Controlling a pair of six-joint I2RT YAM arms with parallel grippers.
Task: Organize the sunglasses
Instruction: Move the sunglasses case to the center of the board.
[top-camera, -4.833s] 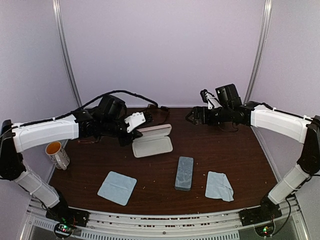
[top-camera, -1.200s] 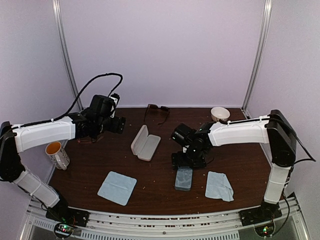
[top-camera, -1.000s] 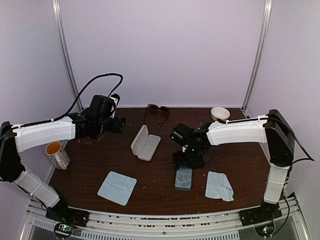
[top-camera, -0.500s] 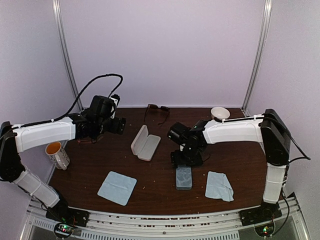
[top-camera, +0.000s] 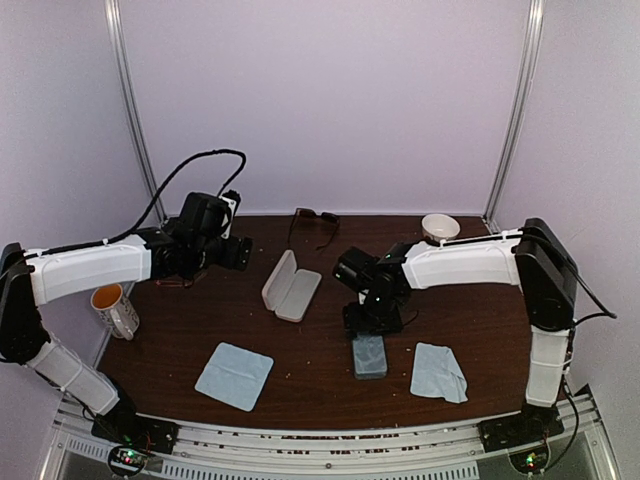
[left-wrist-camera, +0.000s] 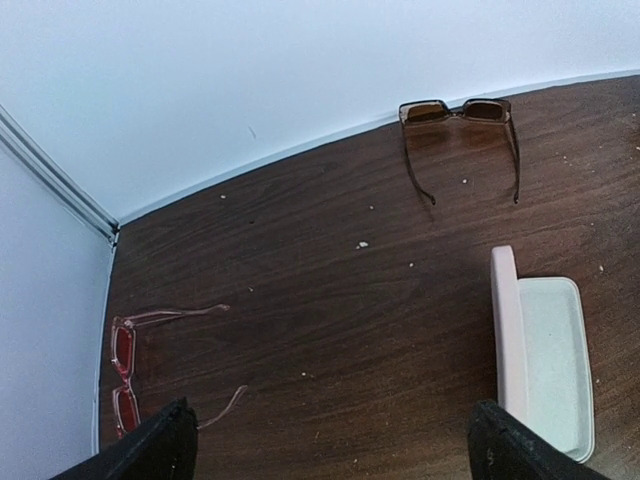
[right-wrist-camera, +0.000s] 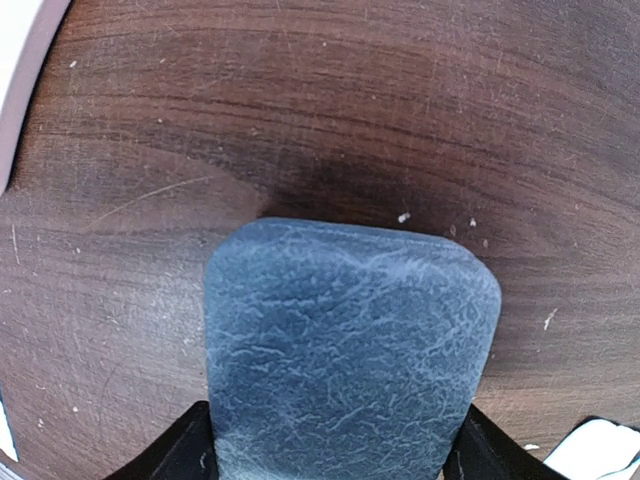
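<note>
Likely step: securing grey-blue case (right-wrist-camera: 350, 340). Right gripper (right-wrist-camera: 330, 450) straddles its end; grip cannot be told. Left gripper (left-wrist-camera: 330, 460) wide, empty. Next, probably: clamp squarely, open it for dark sunglasses (left-wrist-camera: 460, 112).

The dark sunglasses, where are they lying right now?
In the top view the dark sunglasses lie at the far edge of the table, near its middle, just beyond the open pink case.
</note>
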